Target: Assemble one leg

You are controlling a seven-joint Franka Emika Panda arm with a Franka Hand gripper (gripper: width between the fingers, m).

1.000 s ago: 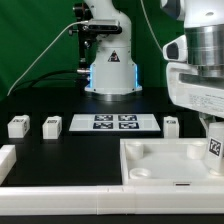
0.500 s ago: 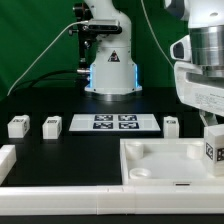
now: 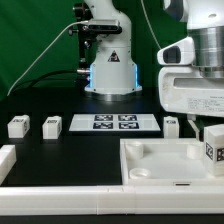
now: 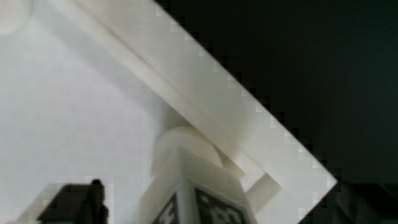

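One leg [image 3: 213, 143], a white stubby block with a square tag, stands upright in the near right corner of the large white tray-like part [image 3: 160, 168]. My gripper [image 3: 205, 119] hangs just above and around its top. In the wrist view the leg [image 4: 192, 185] rises between my jaws at the tray's corner [image 4: 267, 180]. One black finger [image 4: 75, 204] shows with a gap between it and the leg. The other finger shows at the lower right edge. Three more legs lie on the table: two at the exterior view's left [image 3: 17, 126] [image 3: 51, 125], one [image 3: 171, 124] beside the marker board.
The marker board [image 3: 112, 122] lies mid-table behind the tray. A white block [image 3: 6, 160] sits at the exterior view's lower left edge. The arm's base [image 3: 110, 70] stands at the back, a cable running off to the left.
My hand has turned. The leg has settled a little lower in the tray's corner and stays there.
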